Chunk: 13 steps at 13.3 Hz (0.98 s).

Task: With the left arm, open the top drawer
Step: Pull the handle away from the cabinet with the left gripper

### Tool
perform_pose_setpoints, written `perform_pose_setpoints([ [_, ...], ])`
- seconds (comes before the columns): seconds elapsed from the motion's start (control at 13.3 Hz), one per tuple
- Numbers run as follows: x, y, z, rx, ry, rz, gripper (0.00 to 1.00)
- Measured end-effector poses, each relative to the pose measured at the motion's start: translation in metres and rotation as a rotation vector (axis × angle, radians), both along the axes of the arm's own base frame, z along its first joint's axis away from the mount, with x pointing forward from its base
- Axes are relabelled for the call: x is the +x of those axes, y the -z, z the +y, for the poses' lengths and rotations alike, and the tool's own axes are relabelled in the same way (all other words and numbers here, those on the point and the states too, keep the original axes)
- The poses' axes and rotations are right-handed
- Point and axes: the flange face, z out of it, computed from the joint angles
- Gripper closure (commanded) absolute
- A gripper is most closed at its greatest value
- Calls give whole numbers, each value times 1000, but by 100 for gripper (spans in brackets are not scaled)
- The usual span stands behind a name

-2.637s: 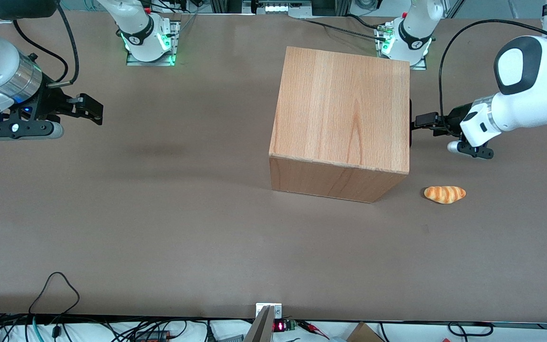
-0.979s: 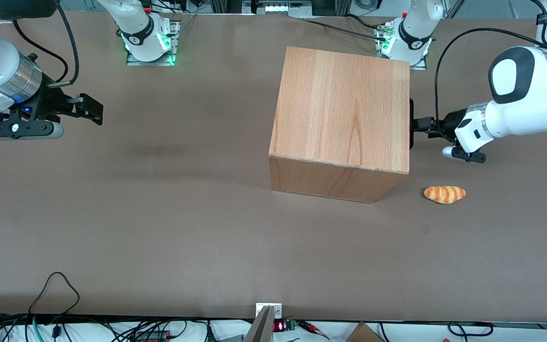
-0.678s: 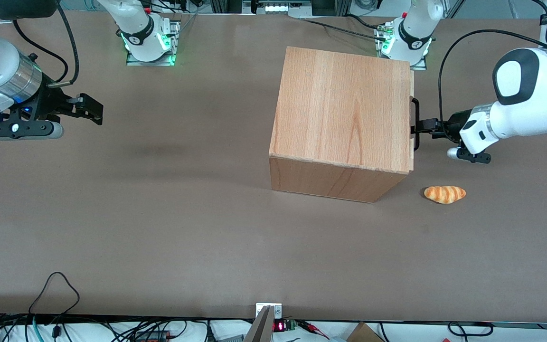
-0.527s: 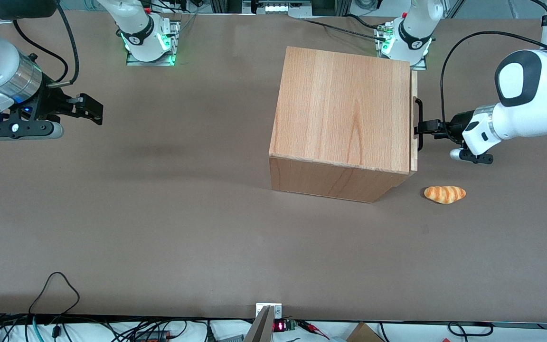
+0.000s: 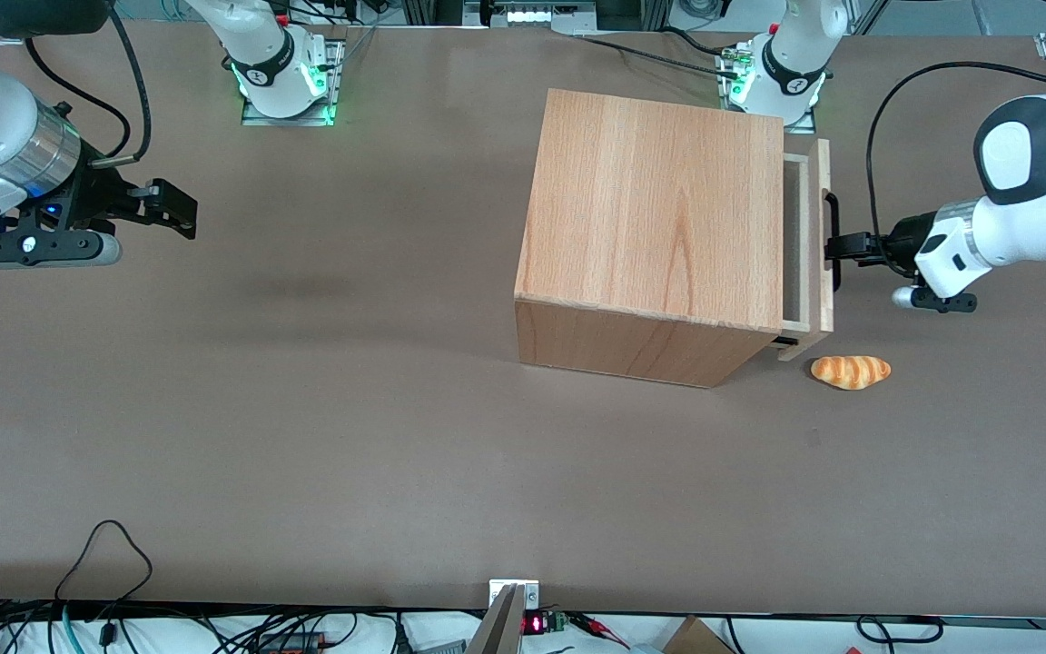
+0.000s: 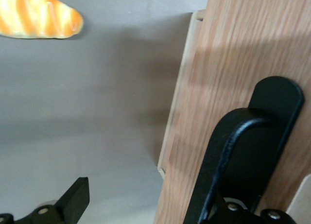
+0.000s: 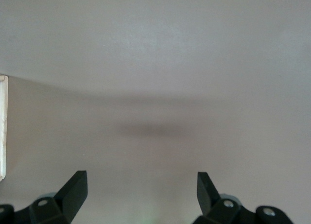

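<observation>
The top drawer (image 5: 818,182) is pulled part way out of the wooden cabinet (image 5: 659,209), toward the working arm's end of the table. Its pale interior (image 5: 795,236) and black slide rail (image 5: 784,341) show. The black handle (image 5: 833,238) is on its flat front panel. The left arm (image 5: 1022,200) reaches in level, and its gripper (image 5: 839,247) is at the handle. In the left wrist view the front panel (image 6: 233,63) and handle (image 6: 243,151) fill the right half of the frame. One finger (image 6: 75,199) stands free beside the panel; the other is hidden at the handle. The jaws stand wide apart.
A striped bread roll (image 5: 851,371) lies on the brown table (image 5: 350,436) just nearer the front camera than the drawer's corner; it also shows in the left wrist view (image 6: 39,15). Arm bases (image 5: 777,77) stand farther from the camera than the cabinet.
The drawer was shut 1.0 s ago; it has slid out steadily as the left gripper drew back toward the working arm's end with the handle.
</observation>
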Motion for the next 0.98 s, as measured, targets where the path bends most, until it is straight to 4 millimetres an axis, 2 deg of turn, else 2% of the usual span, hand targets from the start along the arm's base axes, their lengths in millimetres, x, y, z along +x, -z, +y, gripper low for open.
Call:
perform_pose_setpoints([
  [0.3, -2, 0, 19, 12, -25, 0, 0],
  [0.98, -11, 2, 80, 26, -76, -20, 0],
])
